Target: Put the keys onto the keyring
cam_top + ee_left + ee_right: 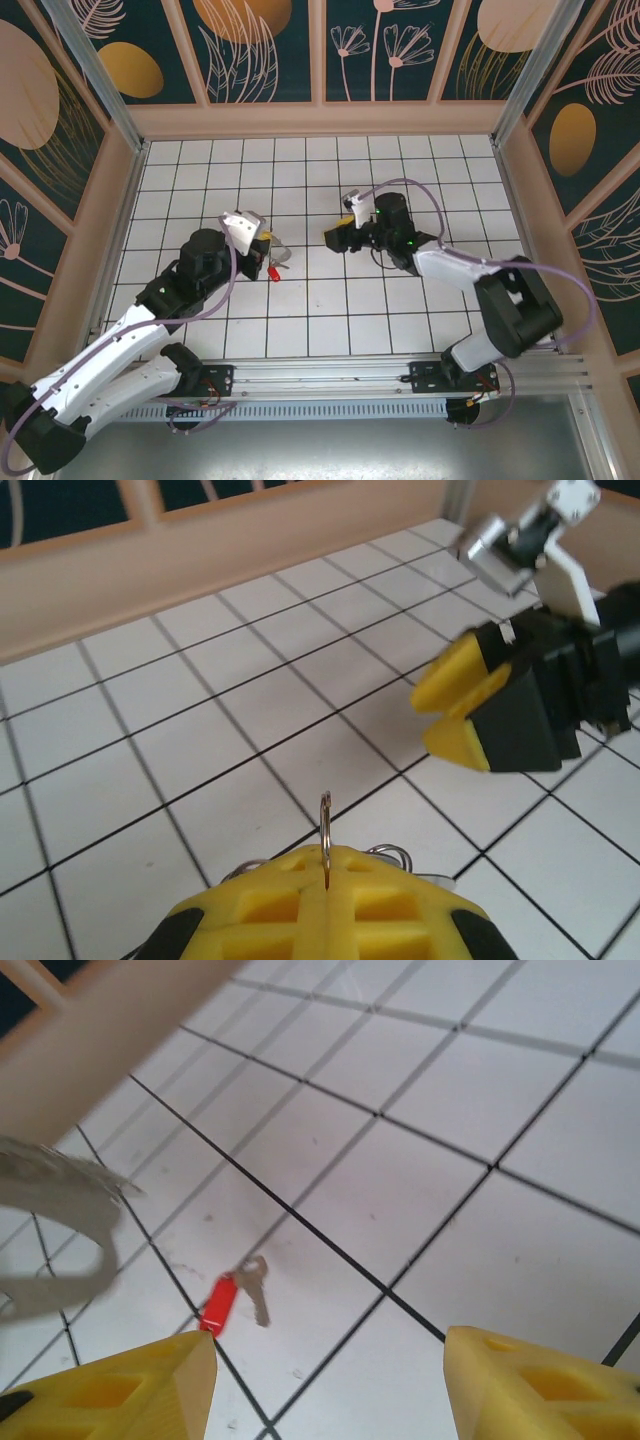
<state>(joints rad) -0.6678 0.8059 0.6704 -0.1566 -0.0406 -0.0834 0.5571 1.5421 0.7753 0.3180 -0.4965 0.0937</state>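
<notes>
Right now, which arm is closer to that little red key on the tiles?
Left. The left arm's fingers, pinching the keyring, sit just beyond the red key; the right arm's fingers, spread open, are farther off to its right.

The left gripper has its 2 yellow jaws pressed together on the keyring, whose thin metal ring stands upright on edge out of the seam between them. More silvery loops peek out just beyond the jaws, on the right. Ahead and to the right, the right gripper hangs above the white tiled floor, its 2 yellow fingertips apart and pointing left.
</notes>
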